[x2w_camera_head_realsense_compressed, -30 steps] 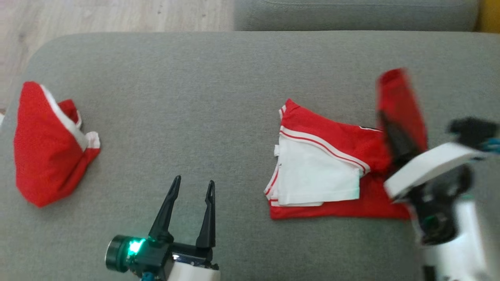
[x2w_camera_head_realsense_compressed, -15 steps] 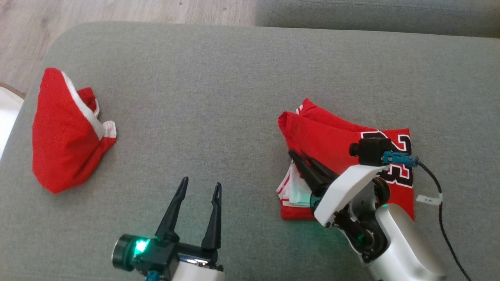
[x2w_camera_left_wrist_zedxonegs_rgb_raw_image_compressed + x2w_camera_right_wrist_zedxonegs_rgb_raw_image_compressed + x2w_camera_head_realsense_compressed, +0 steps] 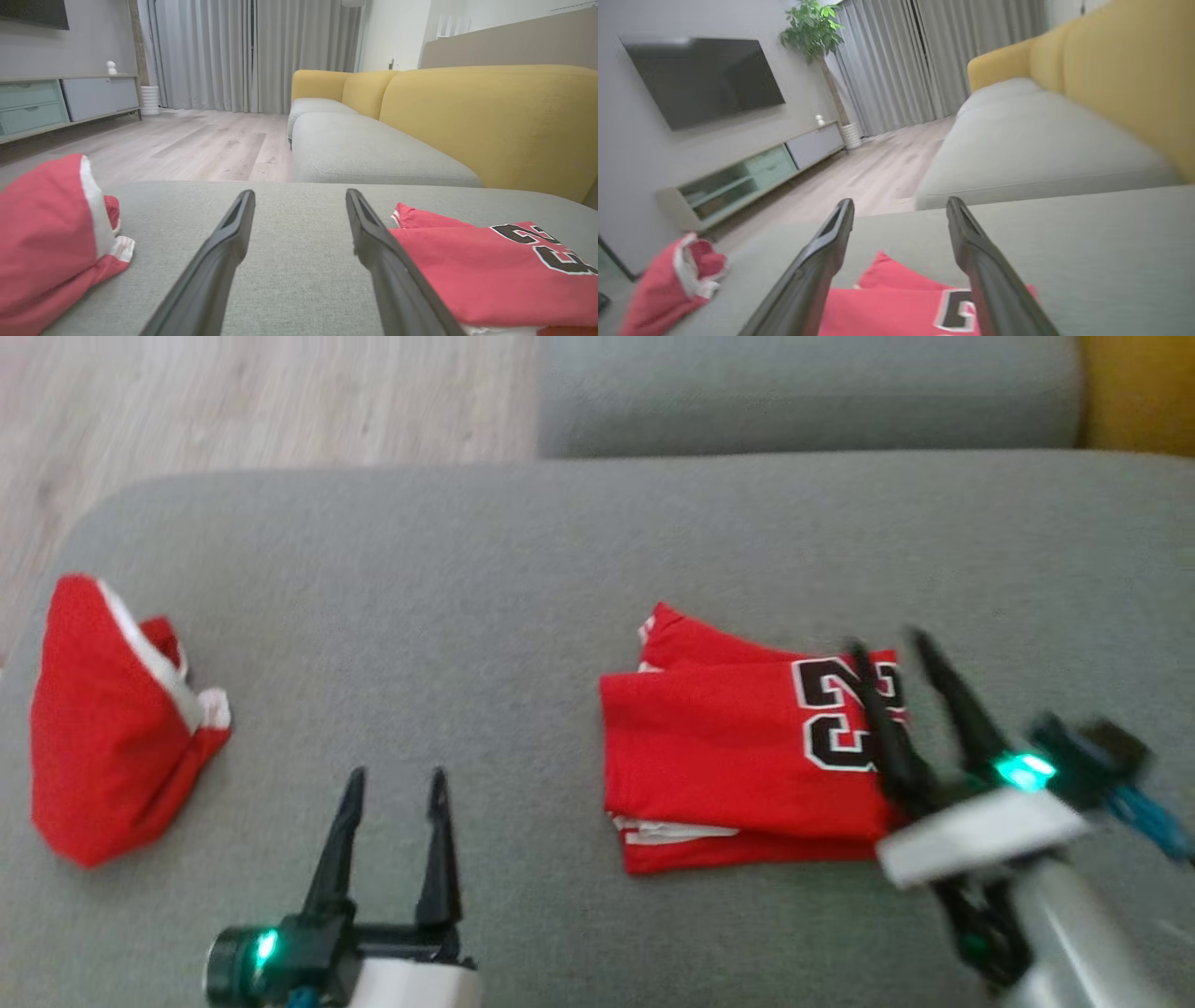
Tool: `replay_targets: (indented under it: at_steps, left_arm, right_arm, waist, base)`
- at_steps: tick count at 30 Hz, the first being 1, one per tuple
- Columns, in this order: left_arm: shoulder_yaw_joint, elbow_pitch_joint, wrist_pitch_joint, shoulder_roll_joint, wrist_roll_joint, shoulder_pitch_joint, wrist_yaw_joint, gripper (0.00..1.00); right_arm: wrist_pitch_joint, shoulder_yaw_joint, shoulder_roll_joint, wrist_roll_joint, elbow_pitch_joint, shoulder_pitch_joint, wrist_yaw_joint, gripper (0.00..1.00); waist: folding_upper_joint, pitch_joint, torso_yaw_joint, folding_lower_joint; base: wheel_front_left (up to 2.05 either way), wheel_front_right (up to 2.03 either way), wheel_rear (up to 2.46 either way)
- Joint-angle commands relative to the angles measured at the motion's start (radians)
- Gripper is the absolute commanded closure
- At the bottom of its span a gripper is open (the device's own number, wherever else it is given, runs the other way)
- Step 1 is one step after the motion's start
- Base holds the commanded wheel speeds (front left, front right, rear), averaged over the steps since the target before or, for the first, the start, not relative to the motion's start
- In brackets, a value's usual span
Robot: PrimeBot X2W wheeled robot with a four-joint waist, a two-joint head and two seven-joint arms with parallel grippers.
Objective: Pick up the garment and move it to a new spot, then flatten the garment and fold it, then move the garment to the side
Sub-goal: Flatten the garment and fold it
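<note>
Head view: the right jaws are seen spread wide and empty over the right edge of the folded red jersey with a black-and-white number point(image 3: 728, 747), which is laid flat on the grey fabric sofa cushion point(image 3: 467, 616). The left jaws are likewise parted and empty, over bare cushion to the jersey's left. A crumpled red-and-white cloth bundle point(image 3: 103, 728) is found well apart at the cushion's left end.
</note>
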Motion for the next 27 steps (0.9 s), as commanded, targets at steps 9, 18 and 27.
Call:
replay_targets:
  at_steps: [9, 18, 27]
  left_arm:
    - [0.072, -0.079, -0.01, 0.001, 0.066, 0.083, 0.022, 0.0]
    - [0.107, -0.077, -0.01, -0.026, 0.075, 0.188, -0.012, 0.0]
    - [0.15, -0.078, -0.01, -0.034, 0.114, 0.198, -0.042, 0.0]
  right_arm:
    - [-0.161, -0.127, -0.092, -0.24, 0.055, 0.184, -0.001, 0.0]
    - [-0.162, -0.167, -0.02, -0.298, 0.048, 0.335, -0.001, 0.0]
    - [-0.162, -0.178, -0.008, -0.315, 0.027, 0.352, -0.001, 0.0]
  waist:
    - [-0.0001, -0.111, -0.072, 0.0]
    - [-0.0001, -0.147, -0.062, 0.0]
    - [-0.0001, -0.148, -0.063, 0.0]
  base:
    - [0.0, 0.0, 0.0]
    - [0.0, 0.0, 0.0]
    - [0.0, 0.0, 0.0]
